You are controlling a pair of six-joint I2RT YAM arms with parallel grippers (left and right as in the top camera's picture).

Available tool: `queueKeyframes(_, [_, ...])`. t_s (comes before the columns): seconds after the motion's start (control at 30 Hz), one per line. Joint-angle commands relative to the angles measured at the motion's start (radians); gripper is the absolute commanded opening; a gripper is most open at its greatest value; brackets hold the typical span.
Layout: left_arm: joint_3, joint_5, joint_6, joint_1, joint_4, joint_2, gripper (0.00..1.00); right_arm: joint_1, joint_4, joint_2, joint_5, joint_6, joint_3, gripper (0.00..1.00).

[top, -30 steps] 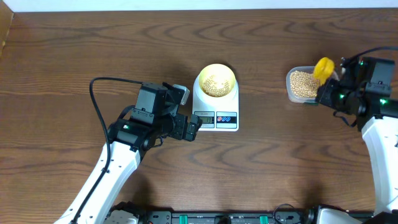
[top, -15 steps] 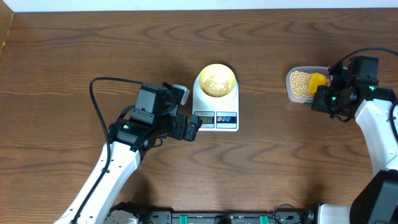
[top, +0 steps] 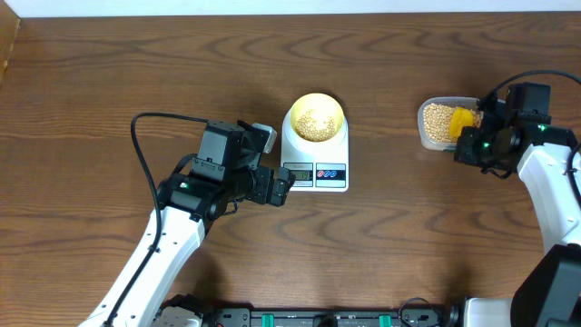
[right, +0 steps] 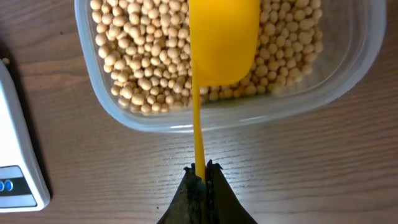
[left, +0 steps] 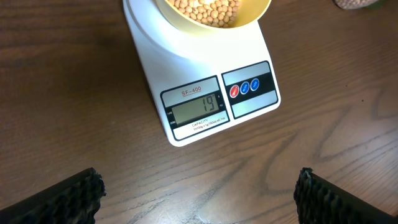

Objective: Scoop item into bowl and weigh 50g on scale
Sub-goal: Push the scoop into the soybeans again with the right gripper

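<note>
1. Beans (right: pixel 143 68) fill the clear tub (right: pixel 249 115) at the right side of the table (top: pixel 136 73). A smaller batch lies in the bowl (top: pixel 315 98).
2. The bowl stands on the rear of the scale (left: pixel 186 62), near the middle of the table and well apart from the tub.
3. The display (left: pixel 198 109) at the front of the scale reads 19. Red and blue buttons (left: pixel 244 88) sit just to its right in the left wrist view.
4. The right gripper (right: pixel 200 177) is clamped tight on the thin handle of a yellow scoop (right: pixel 224 37). It sits just outside the tub's near wall, over bare wood.
5. From those jaws the handle runs straight over the tub's rim. The scoop's broad end lies over the heap, with beans on both sides of it (whether it is dug in or only resting on top I cannot tell).
6. The beans in the tub are therefore directly ahead of the right gripper, a scoop's length away, and the gripper itself touches none of them.
7. The left gripper (left: pixel 199 193) is spread wide and holds nothing. It hangs just in front of the scale's display edge, with its two dark fingers (left: pixel 62 199) at the lower corners of its own view.
8. The beans in the bowl lie beyond the left gripper, with the scale's front panel between them.
</note>
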Motion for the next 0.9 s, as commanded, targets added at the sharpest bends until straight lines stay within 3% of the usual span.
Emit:
queueKeyframes(0.0, [0.002, -0.01, 0.003, -0.002, 0.001, 0.004, 1.0, 0.0, -0.014, 0.03, -0.057, -0.034, 0.015, 0.01])
queueKeyframes(0.87, [0.002, -0.01, 0.003, -0.002, 0.001, 0.004, 0.99, 0.024, 0.024, 0.05, -0.268, 0.01, 0.015, 0.01])
